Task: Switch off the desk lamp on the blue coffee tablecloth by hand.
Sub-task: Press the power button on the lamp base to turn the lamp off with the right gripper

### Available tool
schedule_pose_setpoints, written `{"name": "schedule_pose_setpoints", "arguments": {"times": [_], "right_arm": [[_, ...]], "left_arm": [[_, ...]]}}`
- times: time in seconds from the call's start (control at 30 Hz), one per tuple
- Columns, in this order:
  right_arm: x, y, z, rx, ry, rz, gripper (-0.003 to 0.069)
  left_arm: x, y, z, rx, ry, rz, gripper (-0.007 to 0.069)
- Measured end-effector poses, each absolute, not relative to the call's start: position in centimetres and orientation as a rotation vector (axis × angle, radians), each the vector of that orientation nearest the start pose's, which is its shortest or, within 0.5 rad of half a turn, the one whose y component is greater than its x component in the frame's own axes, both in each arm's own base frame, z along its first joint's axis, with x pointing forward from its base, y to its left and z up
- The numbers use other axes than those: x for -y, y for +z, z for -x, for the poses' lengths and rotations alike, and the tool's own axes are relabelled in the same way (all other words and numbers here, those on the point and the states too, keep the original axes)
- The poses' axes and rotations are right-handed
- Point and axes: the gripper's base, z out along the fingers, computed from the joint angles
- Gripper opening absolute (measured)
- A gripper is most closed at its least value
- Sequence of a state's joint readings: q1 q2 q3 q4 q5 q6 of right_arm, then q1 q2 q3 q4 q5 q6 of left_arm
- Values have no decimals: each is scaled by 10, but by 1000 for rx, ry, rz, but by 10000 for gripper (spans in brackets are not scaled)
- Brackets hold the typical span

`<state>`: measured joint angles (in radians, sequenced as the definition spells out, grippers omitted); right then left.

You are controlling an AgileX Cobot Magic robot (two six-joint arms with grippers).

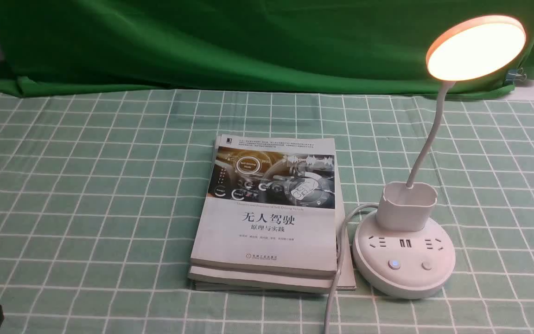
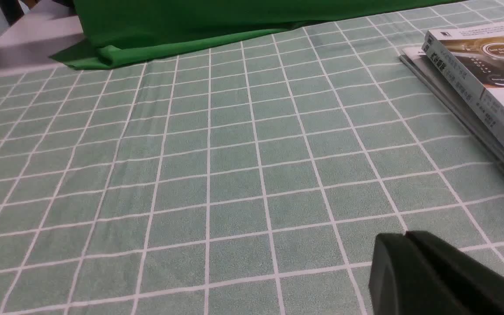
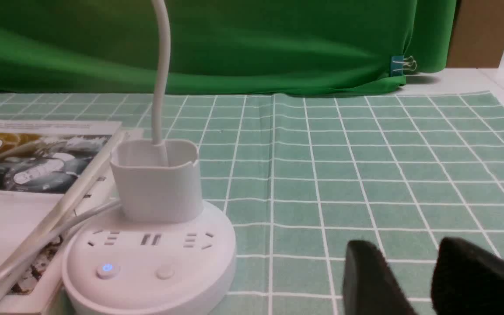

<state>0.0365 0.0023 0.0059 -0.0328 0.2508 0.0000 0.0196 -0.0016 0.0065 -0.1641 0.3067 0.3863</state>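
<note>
A green backdrop (image 1: pixel 202 41) is hung behind the blue coffee tablecloth (image 1: pixel 86 185), where the white desk lamp (image 1: pixel 403 260) is seen at right, disc head lit, just beside stacked books (image 1: pixel 267 222). From the left wrist, the left claw (image 2: pixel 405 236) is seen pressed closed. From the right wrist, the right claw (image 3: pixel 409 251) is seen spread apart near the lamp's base.

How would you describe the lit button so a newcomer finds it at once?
Find the glowing desk lamp right of the book. On its round base, two buttons sit in front; the lit button glows blue, the plain button beside it does not.
</note>
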Motion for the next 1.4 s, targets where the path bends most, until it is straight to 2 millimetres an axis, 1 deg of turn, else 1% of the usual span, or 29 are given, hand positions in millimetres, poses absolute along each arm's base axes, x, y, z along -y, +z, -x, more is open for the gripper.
{"name": "schedule_pose_setpoints", "arguments": {"times": [0.83, 0.93, 1.03, 1.17, 1.2, 1.27, 1.33, 1.4], "right_arm": [[-1, 188, -56, -1741, -4, 54, 238], [-1, 190, -56, -1724, -3, 53, 238], [-2, 195, -56, -1667, 5, 46, 238], [-2, 205, -57, -1557, 187, -124, 238], [-2, 209, -57, -1502, 292, -218, 238], [-2, 215, -56, -1425, 405, -311, 238], [-1, 221, -55, -1356, 468, -354, 238], [-1, 225, -54, -1306, 488, -360, 238]], "left_arm": [[3, 184, -54, -1779, 135, -223, 0], [3, 184, -54, -1779, 135, -223, 0], [3, 184, -54, -1779, 135, -223, 0], [3, 184, -54, -1779, 135, -223, 0], [3, 184, -54, -1779, 135, -223, 0], [3, 184, -54, -1779, 135, -223, 0], [3, 184, -54, -1779, 135, -223, 0], [3, 184, -54, -1779, 135, -223, 0]]}}
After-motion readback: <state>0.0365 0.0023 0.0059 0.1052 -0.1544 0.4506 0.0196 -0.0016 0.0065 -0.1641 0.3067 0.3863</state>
